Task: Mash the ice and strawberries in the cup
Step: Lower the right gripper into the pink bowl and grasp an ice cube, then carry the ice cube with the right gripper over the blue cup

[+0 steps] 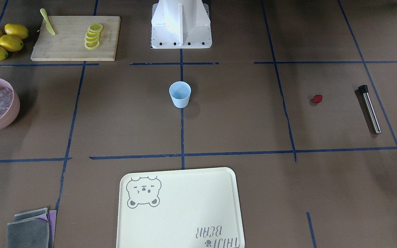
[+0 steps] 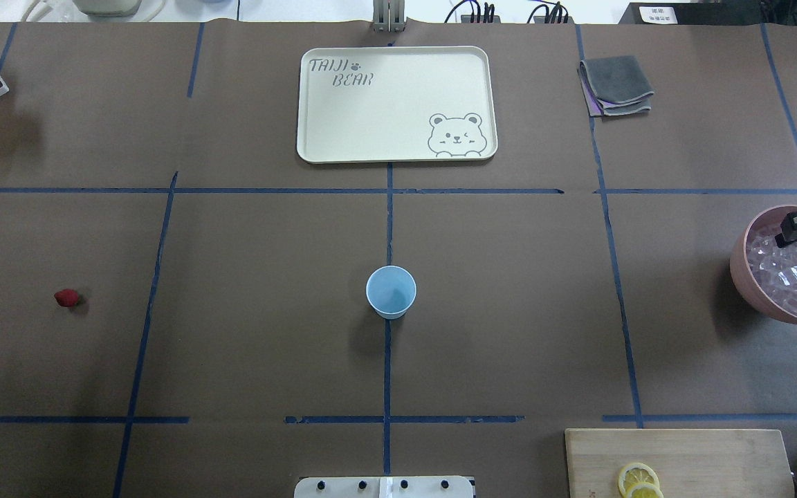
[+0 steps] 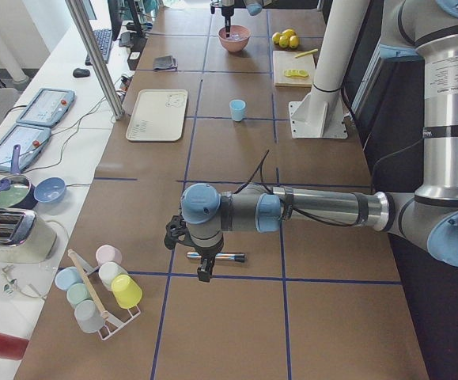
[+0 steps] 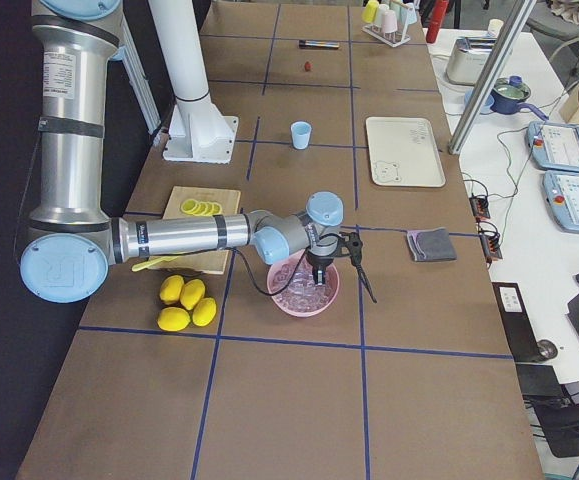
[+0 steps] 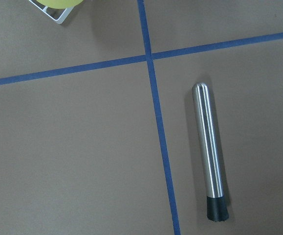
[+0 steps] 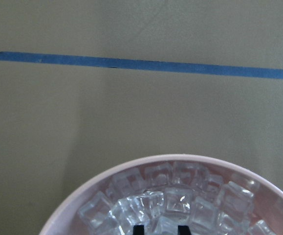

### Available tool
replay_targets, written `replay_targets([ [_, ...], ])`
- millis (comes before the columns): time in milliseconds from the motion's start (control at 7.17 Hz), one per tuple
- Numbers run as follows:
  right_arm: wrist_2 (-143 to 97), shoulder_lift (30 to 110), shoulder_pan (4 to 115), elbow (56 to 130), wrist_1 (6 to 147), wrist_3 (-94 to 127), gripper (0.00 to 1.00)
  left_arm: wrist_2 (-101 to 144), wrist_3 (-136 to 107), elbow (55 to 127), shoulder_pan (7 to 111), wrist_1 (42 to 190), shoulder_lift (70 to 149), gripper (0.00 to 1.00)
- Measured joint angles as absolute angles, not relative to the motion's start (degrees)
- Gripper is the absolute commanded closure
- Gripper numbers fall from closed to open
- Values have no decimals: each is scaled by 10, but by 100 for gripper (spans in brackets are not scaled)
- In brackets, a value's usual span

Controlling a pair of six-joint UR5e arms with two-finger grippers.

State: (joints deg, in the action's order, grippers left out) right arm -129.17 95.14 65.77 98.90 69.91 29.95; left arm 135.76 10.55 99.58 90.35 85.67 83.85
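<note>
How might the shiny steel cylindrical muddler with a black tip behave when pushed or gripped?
Lying flat, the shiny steel cylindrical muddler would probably roll if nudged sideways. Its polished barrel may slip when pinched. It looks rigid and likely heavy for its size.

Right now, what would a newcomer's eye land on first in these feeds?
The pink bowl heaped with ice at the table's right end stands out first, with the right gripper dipped into it, fingertips closed on what seems to be ice. Next comes the pale blue cup standing empty at the centre. At the left end, the strawberry lies near a steel muddler, and the left gripper hovers over the muddler.
</note>
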Motion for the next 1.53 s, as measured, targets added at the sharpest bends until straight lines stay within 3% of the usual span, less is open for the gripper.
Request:
replay_targets([
  [419, -1298, 943, 682, 1048, 706, 299, 91, 1358, 105, 998, 904, 856, 838, 0],
  [698, -1303, 898, 682, 1071, 708, 326, 100, 1359, 105, 998, 904, 856, 838, 0],
  [977, -1297, 823, 640, 1088, 735, 425, 100, 1359, 105, 997, 903, 856, 839, 0],
  [1535, -1143, 612, 435, 1118, 938, 605, 100, 1360, 105, 998, 903, 858, 839, 0],
])
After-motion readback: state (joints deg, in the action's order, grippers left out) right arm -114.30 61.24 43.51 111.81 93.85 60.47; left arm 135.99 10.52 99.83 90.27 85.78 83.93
